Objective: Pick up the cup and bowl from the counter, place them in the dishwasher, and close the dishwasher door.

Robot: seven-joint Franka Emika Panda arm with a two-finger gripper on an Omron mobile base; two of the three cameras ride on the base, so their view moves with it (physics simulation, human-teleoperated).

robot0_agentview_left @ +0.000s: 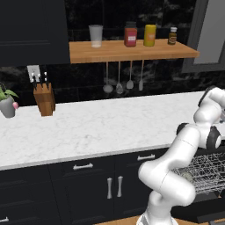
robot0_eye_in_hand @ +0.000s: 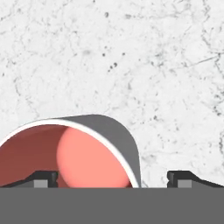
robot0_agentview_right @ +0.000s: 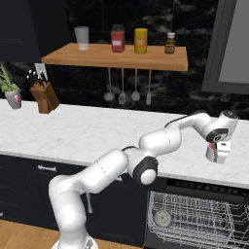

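I look down along the gripper (robot0_eye_in_hand: 112, 179) at the counter (robot0_eye_in_hand: 131, 57), white marble with grey veins and a few dark specks in the upper half of the frame. At the lower left sits the cup (robot0_eye_in_hand: 74, 151), cut off by the bottom edge: I see its red-orange inside, a lighter salmon patch at the centre, a thin white rim, and a grey-shaded outer wall curving down on the right. The two dark fingertips (robot0_eye_in_hand: 183, 177) stand far apart at the bottom. The left one lies over the cup's inside, the right one over bare counter just right of the cup wall.
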